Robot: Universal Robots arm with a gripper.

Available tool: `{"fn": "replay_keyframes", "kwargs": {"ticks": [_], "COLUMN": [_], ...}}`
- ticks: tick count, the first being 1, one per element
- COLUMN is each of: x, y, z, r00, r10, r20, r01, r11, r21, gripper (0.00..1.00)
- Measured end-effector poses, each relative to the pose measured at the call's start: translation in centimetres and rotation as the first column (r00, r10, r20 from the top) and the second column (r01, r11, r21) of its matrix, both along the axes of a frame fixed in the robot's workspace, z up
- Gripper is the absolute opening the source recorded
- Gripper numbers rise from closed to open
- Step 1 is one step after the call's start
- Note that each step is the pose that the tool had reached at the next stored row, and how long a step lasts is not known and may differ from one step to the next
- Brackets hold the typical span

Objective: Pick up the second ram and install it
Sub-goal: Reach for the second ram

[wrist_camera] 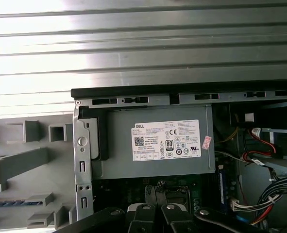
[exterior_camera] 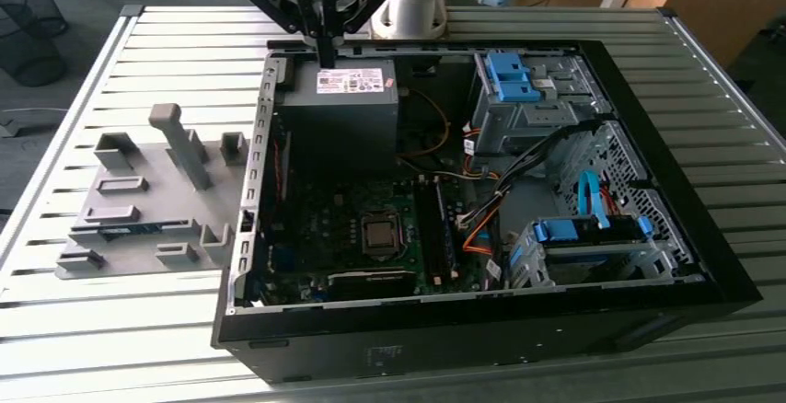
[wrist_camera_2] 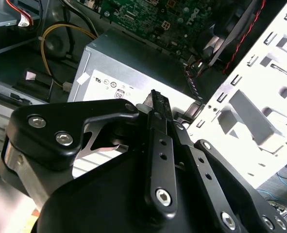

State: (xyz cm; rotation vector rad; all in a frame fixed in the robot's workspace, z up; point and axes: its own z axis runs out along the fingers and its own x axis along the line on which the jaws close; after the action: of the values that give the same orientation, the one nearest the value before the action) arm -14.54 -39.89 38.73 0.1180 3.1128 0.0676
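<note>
1. My tool [exterior_camera: 328, 55] hangs over the power supply [exterior_camera: 338, 113], fingers closed on nothing.
2. The second ram [exterior_camera: 120, 229] lies in the grey fixture [exterior_camera: 150, 202], well apart.
3. Best, I judge: open first, then grip the stick squarely at mid-length.

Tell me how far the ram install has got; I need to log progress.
Done: nothing that shows for this stick. The ram lies in the grey fixture outside the case. In hand: nothing; the gripper hangs shut and empty over the power supply. Left: the pickup, and seating it in the motherboard slots.
</note>
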Motion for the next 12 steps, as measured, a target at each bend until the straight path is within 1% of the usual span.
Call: {"fn": "replay_keyframes", "kwargs": {"ticks": [6,12], "x": [-0.3,-1.1], "y": [0.00,0.00], "z": [-0.02,-0.04], "r00": [1.0000,1.0000], "r10": [0.000,0.000], "r20": [0.0000,0.0001], "r01": [0.000,0.000], "r11": [1.0000,1.0000], "r21": [0.0000,0.0001], "gripper": [0.11,0.11]}}
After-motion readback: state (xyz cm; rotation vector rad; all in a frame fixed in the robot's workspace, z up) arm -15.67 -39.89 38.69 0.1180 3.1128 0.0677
